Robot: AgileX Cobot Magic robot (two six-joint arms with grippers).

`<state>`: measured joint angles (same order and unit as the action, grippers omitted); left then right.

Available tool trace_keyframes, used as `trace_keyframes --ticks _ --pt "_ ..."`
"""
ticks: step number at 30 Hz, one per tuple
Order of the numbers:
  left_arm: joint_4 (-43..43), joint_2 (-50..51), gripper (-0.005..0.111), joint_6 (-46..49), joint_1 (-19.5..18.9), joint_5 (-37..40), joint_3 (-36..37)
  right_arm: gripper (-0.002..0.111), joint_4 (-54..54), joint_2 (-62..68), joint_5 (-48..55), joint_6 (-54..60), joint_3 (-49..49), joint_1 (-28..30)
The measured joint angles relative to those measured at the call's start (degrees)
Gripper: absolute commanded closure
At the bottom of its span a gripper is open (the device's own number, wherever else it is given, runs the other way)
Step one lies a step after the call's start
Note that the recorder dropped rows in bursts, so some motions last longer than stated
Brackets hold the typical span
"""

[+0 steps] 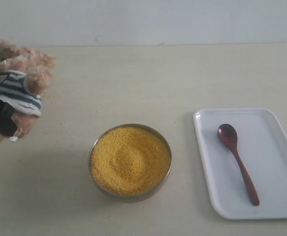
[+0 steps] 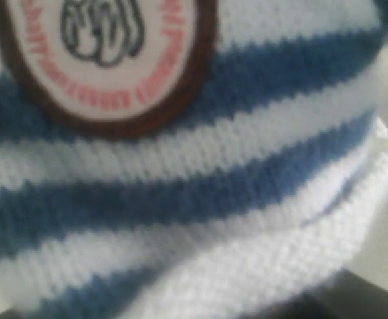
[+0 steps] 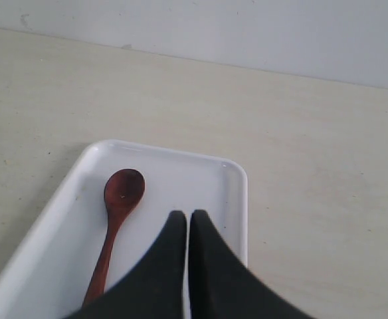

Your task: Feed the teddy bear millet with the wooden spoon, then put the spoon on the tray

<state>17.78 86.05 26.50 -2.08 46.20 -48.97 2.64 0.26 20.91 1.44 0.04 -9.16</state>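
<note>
The teddy bear (image 1: 20, 83) is at the far left edge, tilted, in its blue-and-white striped shirt (image 2: 200, 199) with a round badge (image 2: 107, 60). My left gripper (image 1: 0, 119) is a black shape pressed into the bear's body and looks shut on it; the shirt fills the left wrist view and hides the fingers. The millet (image 1: 129, 160) fills a round metal bowl (image 1: 91, 153) at the centre front. The wooden spoon (image 1: 237, 160) (image 3: 117, 219) lies alone on the white tray (image 1: 281, 196) (image 3: 207, 176) at the right. My right gripper (image 3: 189, 214) is held back in front of the tray, shut and empty.
A pale tabletop (image 1: 143, 78) runs back to a light wall (image 1: 143, 19). A few stray millet grains (image 1: 60, 123) lie on the table between the bear and the bowl. The right arm does not show in the exterior view.
</note>
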Motion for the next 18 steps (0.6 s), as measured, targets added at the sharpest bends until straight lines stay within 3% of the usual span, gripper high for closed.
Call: trace_keyframes --ticks 10,18 --pt "0.0 -11.4 0.103 27.4 7.8 2.5 5.4 0.107 0.0 0.0 0.0 0.0 0.0 0.0" --pt "-4.1 -13.3 0.103 37.9 11.6 -1.4 11.9 0.107 5.5 0.0 0.2 0.5 0.0 0.0"
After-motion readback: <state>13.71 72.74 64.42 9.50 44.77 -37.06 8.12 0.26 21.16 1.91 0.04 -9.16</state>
